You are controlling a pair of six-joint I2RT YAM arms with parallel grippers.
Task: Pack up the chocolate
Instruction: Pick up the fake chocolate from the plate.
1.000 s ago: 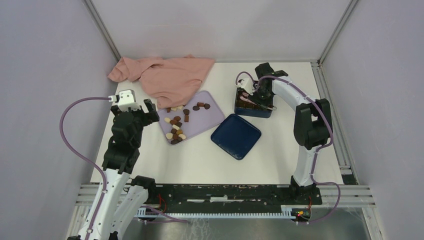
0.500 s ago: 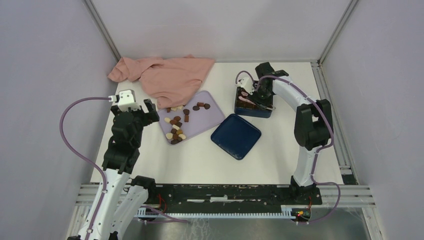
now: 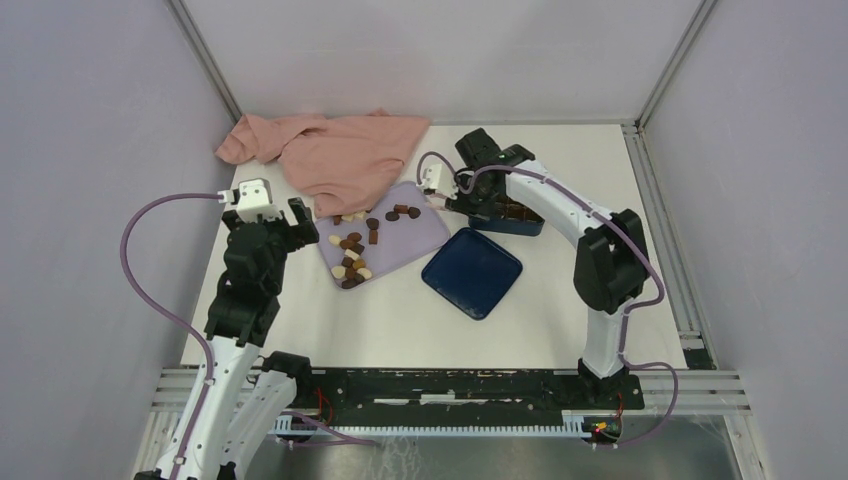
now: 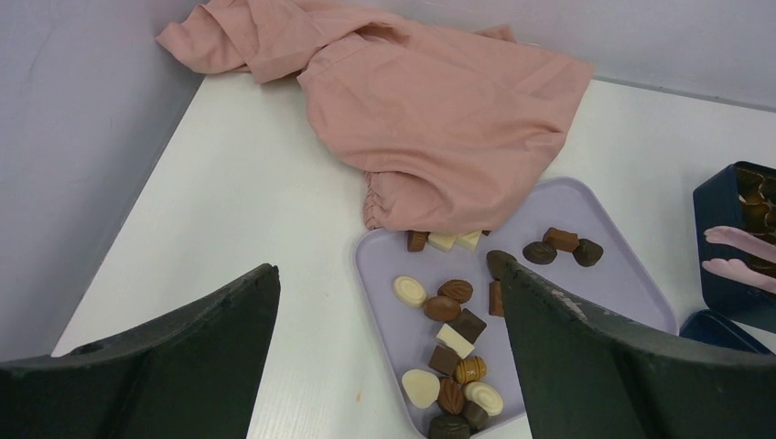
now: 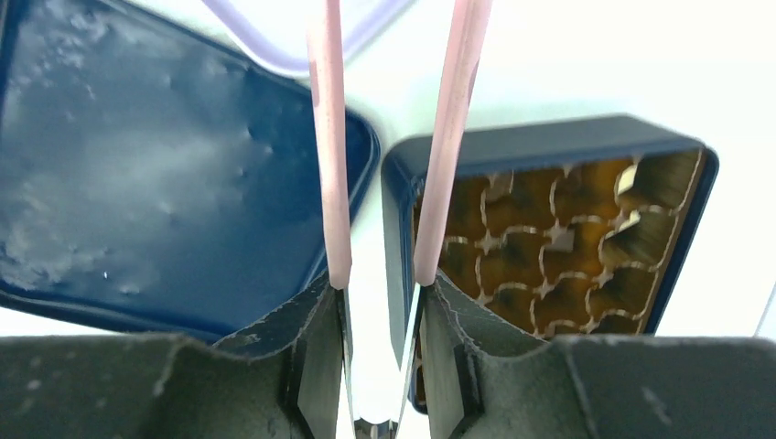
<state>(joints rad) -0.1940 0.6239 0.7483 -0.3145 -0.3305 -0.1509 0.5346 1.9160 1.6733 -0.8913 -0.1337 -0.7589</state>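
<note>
The chocolate (image 3: 352, 250) lies as several brown, dark and cream pieces on the lilac tray (image 3: 425, 235); the left wrist view shows the pieces (image 4: 453, 347) close up. My left gripper (image 3: 290, 222) hovers left of the tray, open and empty (image 4: 386, 274). My right gripper (image 3: 447, 190) is shut on pink-tipped tongs (image 5: 328, 137). It hangs between the tray's right corner and the dark blue box (image 3: 510, 218). The tong arms stand apart with nothing between them (image 4: 739, 242). The box's gold grid insert (image 5: 549, 247) shows beside my right gripper (image 5: 380, 293).
The dark blue lid (image 3: 472, 272) lies flat in front of the box (image 5: 137, 165). A pink cloth (image 3: 330, 150) is heaped at the back left and overlaps the tray's far edge (image 4: 439, 119). Walls close in left, right and back.
My right gripper with the tongs has swung left, from over the box to the gap beside the tray's right corner. The left arm has not moved.
</note>
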